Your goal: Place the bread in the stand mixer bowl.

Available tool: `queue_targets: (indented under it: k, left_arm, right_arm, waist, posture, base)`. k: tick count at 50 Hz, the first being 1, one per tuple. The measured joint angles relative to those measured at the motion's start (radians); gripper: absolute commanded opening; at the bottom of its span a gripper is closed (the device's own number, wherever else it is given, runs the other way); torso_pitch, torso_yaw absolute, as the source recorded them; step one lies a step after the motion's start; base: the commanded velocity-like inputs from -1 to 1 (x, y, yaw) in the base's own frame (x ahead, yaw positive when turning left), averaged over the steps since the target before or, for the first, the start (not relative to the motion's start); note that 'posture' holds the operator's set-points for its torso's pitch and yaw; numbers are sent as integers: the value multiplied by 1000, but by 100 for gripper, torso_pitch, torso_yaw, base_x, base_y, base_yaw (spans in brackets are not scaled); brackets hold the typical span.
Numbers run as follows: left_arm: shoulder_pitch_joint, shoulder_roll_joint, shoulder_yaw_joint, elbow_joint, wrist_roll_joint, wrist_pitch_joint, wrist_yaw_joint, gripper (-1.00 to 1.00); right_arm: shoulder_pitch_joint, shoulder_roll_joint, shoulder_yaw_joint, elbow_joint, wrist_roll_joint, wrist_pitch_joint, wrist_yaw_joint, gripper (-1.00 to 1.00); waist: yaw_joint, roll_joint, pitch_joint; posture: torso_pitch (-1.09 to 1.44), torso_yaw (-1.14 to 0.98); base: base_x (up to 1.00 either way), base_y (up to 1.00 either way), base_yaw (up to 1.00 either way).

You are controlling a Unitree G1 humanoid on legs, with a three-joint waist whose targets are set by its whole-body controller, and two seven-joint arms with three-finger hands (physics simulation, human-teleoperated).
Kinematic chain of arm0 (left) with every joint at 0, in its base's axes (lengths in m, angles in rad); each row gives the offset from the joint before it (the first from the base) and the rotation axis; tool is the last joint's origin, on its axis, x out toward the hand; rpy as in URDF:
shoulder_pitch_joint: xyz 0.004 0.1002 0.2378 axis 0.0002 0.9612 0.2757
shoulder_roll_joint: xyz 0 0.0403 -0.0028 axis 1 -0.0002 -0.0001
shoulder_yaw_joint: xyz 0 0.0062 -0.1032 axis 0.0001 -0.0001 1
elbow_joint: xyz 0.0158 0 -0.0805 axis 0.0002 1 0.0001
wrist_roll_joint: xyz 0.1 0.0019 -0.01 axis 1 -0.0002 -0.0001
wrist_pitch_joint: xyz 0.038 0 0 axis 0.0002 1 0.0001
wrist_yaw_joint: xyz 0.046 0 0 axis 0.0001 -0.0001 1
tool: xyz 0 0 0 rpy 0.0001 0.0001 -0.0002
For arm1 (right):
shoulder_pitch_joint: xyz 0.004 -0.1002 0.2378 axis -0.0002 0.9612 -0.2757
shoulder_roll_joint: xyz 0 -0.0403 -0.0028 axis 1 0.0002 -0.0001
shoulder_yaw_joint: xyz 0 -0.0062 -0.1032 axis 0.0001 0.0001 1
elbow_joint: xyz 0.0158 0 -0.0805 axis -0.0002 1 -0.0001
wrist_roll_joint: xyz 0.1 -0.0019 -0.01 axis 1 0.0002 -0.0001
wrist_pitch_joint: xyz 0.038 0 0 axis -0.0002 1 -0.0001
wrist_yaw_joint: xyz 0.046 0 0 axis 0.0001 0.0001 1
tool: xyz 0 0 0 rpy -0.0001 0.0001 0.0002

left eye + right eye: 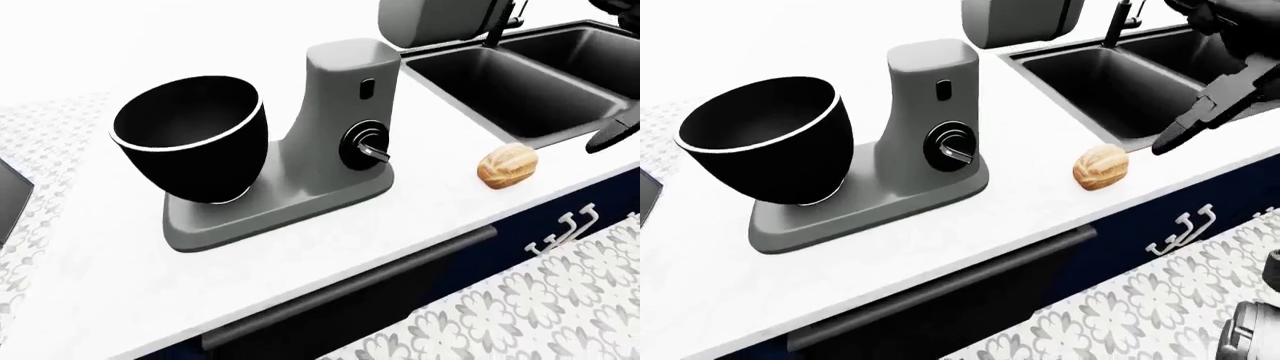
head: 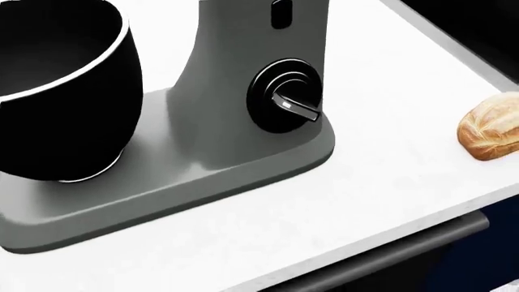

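Note:
A golden bread roll lies on the white counter to the right of the stand mixer, close to the sink's near corner. The grey stand mixer carries its black, white-rimmed bowl on the left side, and nothing shows inside the bowl. My right hand reaches in from the right edge of the right-eye view, its dark fingers stretched out over the sink corner, a short way right of the bread and apart from it. It holds nothing. The left hand does not show.
A black double sink with a faucet sits at the upper right. The mixer's raised head hangs at the top. Below the counter edge run a dark bar handle and navy cabinets. Patterned tile floor lies lower right.

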Motion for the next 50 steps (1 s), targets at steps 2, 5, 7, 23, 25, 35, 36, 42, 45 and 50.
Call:
queue_targets:
  k: [2, 5, 7, 23, 25, 35, 36, 42, 45, 50]
  left_arm:
    - [-1, 5, 2, 1, -5, 2, 1, 100]
    - [1, 8, 8, 1, -9, 2, 5, 100]
    - [1, 11, 8, 2, -12, 1, 6, 100]
    - [9, 11, 14, 5, -15, -4, 2, 100]
    - [10, 11, 14, 7, -14, -4, 1, 100]
    - [14, 8, 16, 5, -15, -4, -2, 100]
    - [14, 8, 16, 7, -15, -4, -3, 100]
    - [13, 7, 15, 6, -14, -4, 0, 100]
    - [12, 9, 15, 7, -15, -4, 0, 100]
    - [12, 10, 17, 10, -16, -5, -1, 100]
  right_arm:
    - [-20, 11, 9, 34, -34, -50, 28, 100]
    - [-59, 21, 33, 116, -82, -136, 77, 100]
    - [-69, 36, 40, 167, -116, -194, 103, 100]
    - [-221, 90, 95, 509, -306, -484, 133, 100]
    - [-234, 99, 101, 528, -324, -503, 133, 100]
    - [-239, 138, 116, 564, -373, -582, 141, 100]
    - [-238, 139, 116, 566, -376, -587, 144, 100]
    - [-250, 133, 123, 606, -402, -626, 147, 100]
    - [-249, 132, 124, 620, -419, -650, 145, 100]
    - [-236, 136, 129, 622, -450, -684, 144, 100]
  waist:
    - [1, 1, 1]
    - [0, 5, 0]
    - [0, 7, -2]
    - [-7, 30, -5]
    - [-9, 32, -6]
    - [-10, 33, -5]
    - [-10, 33, -4]
    - [-10, 32, -5]
    - [-11, 31, -6]
    - [-12, 30, -6]
  posture:
    - [0, 0]
    - [0, 0]
    - [0, 0]
    - [0, 0]
    - [0, 0]
    - [0, 0]
    - [0, 0]
    - [0, 0]
    - [0, 0]
    - [0, 0]
  base:
    - [0, 0, 0]
    - [0, 0, 0]
    - [0, 0, 0]
    - [0, 0, 0]
    - [0, 0, 0]
    - [0, 0, 0]
    - [0, 0, 0]
    - [0, 0, 0]
    - [0, 0, 0]
    - [0, 0, 0]
